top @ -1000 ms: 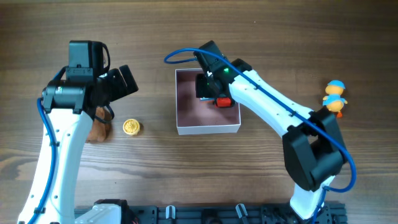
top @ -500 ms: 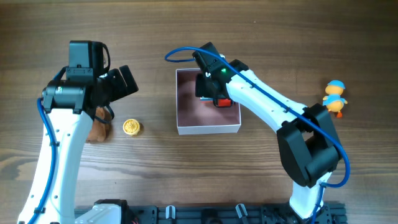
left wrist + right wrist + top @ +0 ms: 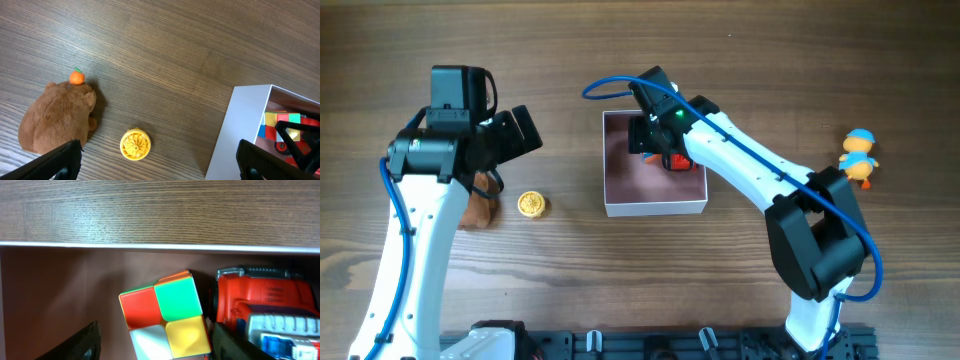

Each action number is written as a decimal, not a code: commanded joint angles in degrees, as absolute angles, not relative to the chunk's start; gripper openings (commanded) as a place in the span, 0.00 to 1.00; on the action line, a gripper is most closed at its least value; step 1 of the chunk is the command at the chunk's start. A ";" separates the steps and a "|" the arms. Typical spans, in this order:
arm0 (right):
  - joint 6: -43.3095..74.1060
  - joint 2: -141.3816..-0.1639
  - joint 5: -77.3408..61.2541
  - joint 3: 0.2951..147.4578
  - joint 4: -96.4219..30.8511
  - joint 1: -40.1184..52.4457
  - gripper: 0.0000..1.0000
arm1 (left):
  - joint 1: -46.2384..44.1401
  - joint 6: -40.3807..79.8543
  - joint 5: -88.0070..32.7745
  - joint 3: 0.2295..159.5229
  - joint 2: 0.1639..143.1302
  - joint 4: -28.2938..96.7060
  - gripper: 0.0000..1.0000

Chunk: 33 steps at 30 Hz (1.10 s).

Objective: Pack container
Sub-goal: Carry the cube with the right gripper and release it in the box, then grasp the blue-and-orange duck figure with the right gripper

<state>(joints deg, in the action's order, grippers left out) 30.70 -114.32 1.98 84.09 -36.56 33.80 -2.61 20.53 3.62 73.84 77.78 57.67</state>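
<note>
The cube [image 3: 165, 314], red car [image 3: 260, 297] and right gripper [image 3: 157, 349] crowd the container's [image 3: 656, 207] far right part; its left side lies open. A plush [image 3: 55, 120] and yellow disc [image 3: 135, 145] obstruct the worktop's left side.

The table [image 3: 150, 45] is dark wood grain with a dull, streaked finish. The container [image 3: 235, 125] has thin, smooth white walls that could be card or plastic, and a matt dusty-pink inside. The brown plush toy [image 3: 55, 117] is fuzzy cloth and the yellow disc [image 3: 135, 145] ribbed plastic, while the cube [image 3: 167, 315] and red toy [image 3: 255, 292] are smooth, slightly shiny plastic.
</note>
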 commanded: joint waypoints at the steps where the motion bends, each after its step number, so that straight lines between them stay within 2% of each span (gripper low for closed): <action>1: 26.74 -112.33 3.05 85.25 -36.86 33.67 0.71 | -2.28 21.47 4.16 74.59 77.03 57.93 1.00; 4: 23.62 -104.79 3.77 88.20 -41.10 32.75 0.77 | -2.28 21.47 4.16 74.59 77.03 57.98 1.00; 5: 23.29 -102.08 4.82 89.45 -43.05 31.88 0.82 | -2.28 21.47 4.16 74.59 77.03 57.98 1.00; 6: 23.35 -98.28 7.16 91.31 -46.78 29.74 0.96 | -2.28 21.47 4.16 74.59 77.03 58.06 1.00; 7: 23.59 -95.44 7.86 92.77 -49.76 27.05 1.00 | -2.28 21.47 4.16 74.59 77.03 58.22 1.00; 9: 24.18 -91.02 7.35 94.70 -54.61 20.32 1.00 | -2.28 21.47 4.16 74.59 77.03 58.37 1.00; 10: 24.18 -87.92 6.00 94.83 -57.36 12.86 1.00 | -2.28 21.47 4.16 74.59 77.03 58.35 1.00; 12: 23.92 -86.28 5.15 94.83 -60.10 4.73 1.00 | -2.28 21.47 4.16 74.59 77.03 58.35 1.00; 15: 19.38 -86.91 4.05 94.19 -63.44 -9.56 1.00 | -2.28 21.47 4.16 74.59 77.03 58.35 1.00; 18: 15.88 -90.63 4.08 92.03 -63.44 -17.47 1.00 | -2.28 21.47 4.16 74.59 77.03 58.35 1.00; 23: 9.19 -100.38 4.05 89.38 -61.23 -21.10 1.00 | -2.28 21.47 4.16 74.59 77.03 58.65 1.00; 33: 6.63 -116.46 3.49 89.08 -58.04 -21.82 1.00 | -2.28 21.47 4.19 74.59 77.03 59.22 1.00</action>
